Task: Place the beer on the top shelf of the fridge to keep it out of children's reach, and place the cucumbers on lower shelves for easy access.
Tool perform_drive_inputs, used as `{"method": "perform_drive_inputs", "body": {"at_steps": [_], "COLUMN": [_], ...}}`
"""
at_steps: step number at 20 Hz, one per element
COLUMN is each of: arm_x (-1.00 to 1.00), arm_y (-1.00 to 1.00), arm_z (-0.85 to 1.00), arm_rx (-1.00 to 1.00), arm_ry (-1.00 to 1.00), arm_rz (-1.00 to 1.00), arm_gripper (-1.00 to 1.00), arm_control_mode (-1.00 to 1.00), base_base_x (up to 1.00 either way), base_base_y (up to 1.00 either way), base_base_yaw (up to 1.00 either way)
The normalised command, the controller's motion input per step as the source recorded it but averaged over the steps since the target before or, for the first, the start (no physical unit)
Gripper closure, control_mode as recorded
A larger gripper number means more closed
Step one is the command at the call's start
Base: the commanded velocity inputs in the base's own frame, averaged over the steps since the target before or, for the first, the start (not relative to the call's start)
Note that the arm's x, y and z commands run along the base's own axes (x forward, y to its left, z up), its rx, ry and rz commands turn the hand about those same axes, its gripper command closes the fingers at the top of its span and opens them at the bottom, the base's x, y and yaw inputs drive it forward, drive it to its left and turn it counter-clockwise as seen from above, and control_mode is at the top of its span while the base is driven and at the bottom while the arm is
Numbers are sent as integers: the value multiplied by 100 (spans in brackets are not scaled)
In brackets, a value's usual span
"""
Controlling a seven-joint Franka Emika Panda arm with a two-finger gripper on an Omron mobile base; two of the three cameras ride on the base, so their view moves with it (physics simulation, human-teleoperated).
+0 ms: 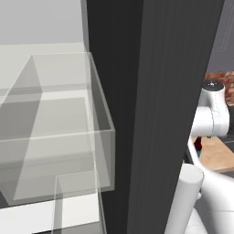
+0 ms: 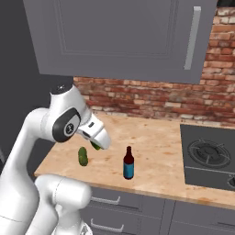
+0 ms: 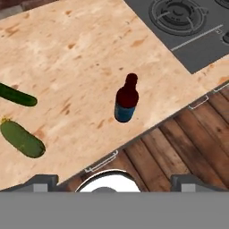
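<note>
Currently on the wooden counter [image 2: 160, 151]: beer [image 2: 128, 164] standing upright near the front edge, dark brown glass, reddish cap, blue-teal label band round the body. Label too small to read; no brand or lettering made out in either the right base view or the hand view. Same bottle seen from above in the hand view [image 3: 126, 99], apart from everything else.

Two cucumbers lying flat on the counter beside the bottle, towards the fridge end. Nearer cucumber [image 2: 82, 156], olive green, close to the front edge; shown larger in the hand view [image 3: 21, 139]. Farther cucumber [image 3: 17, 95], partly hidden behind the arm in the right base view, cut by the frame edge in the hand view. Both apart from the bottle and not touching each other.

Hand [image 3: 107, 181] held above the counter's front edge, looking down; finger tips [image 3: 41, 182] spread wide at the two bottom corners of the hand view, nothing between them, nothing gripped.

Fridge [image 1: 155, 114] seen in the left base view as a dark grey wall, pale interior beyond it with a clear bin [image 1: 55, 132]. White cylindrical part of the arm [image 1: 185, 196] at lower right.

Stove top [image 2: 209, 156] set into the counter at the far end from the cucumbers. Grey wall cabinet [image 2: 124, 36] above, brick wall [image 2: 151, 98] behind. No writing visible on any of these.
</note>
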Motion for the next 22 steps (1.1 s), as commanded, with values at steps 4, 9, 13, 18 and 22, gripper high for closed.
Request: {"method": "perform_drive_inputs", "body": {"at_steps": [4, 9, 13, 18, 22], "arm_x": [0, 0, 0, 0, 0], "arm_y": [-42, -56, -62, -50, -28], "arm_z": [-39, -17, -30, -41, -38], "arm_rx": [-5, 2, 7, 7, 6], "arm_ry": [1, -4, -14, -19, -21], "arm_rz": [-19, 5, 30, 46, 54], "arm_gripper": [-100, -100, -100, -100, -100], "arm_control_mode": [-100, -100, -100, -100, -100], "base_base_x": [0, 0, 0, 0, 0], "base_base_y": [0, 0, 0, 0, 0], "base_base_yaw": [0, 0, 0, 0, 0]}}
